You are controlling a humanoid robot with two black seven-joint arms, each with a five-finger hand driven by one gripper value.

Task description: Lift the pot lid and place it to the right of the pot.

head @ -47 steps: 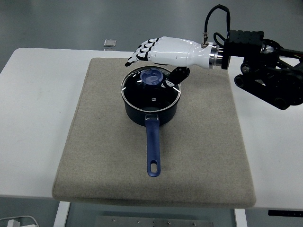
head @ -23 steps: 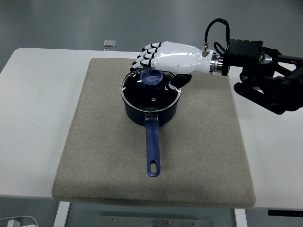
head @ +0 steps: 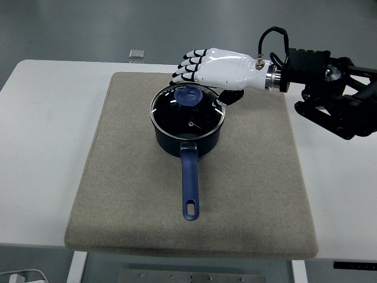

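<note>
While one lid [head: 188, 112] tops one pot [head: 188, 137], right hand [head: 206, 72] hovers, fingers loosely curled, empty.

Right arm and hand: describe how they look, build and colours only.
The right hand has a glossy white shell and white fingers banded with black joints. A silver metal ring joins it to a blocky black arm. A black cable loops above the wrist.

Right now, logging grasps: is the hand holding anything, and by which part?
Nothing. The right hand hovers open behind the lid's knob.
</note>
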